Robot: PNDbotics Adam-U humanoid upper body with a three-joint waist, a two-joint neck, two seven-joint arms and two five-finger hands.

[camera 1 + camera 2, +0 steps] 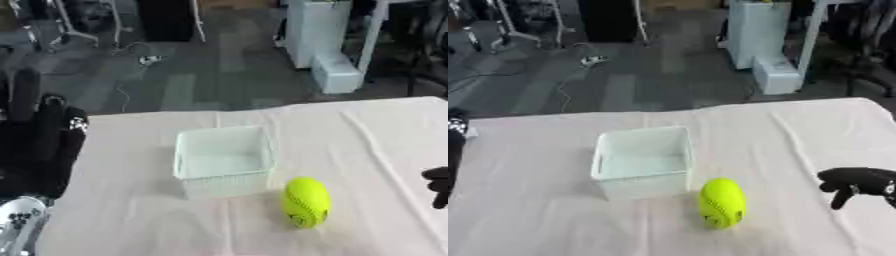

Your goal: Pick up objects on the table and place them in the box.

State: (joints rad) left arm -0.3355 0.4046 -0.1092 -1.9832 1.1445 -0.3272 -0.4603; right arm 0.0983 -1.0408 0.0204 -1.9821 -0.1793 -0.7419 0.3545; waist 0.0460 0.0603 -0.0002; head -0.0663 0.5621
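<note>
At the far left edge I have my left hand (39, 145) raised beside the table, fingers straight and pointing up, holding nothing. It sits well apart from the work, so I judge it idle for now.

Moving right, the box (223, 160) stands near the middle of the white tablecloth (131, 220) — a pale, translucent open-topped container with latticed lower walls. I can see nothing inside it, so the task looks barely begun.

Just beside the box's near right corner lies the ball (722, 203), a yellow-green, round thing like a softball, with some dark marking low on its side. It looks very close to the box, though I cannot tell if they touch. I judge it light and probably soft or foam-like, with a smooth skin that could slip, and its rounded form means it may roll if nudged. I would take it across its middle, thumb on one side and fingers on the other.

Further right, my right hand (855, 182) hovers well above the cloth, fingers reaching left, nearly level, holding nothing — near the ball but clearly apart from it.
</note>
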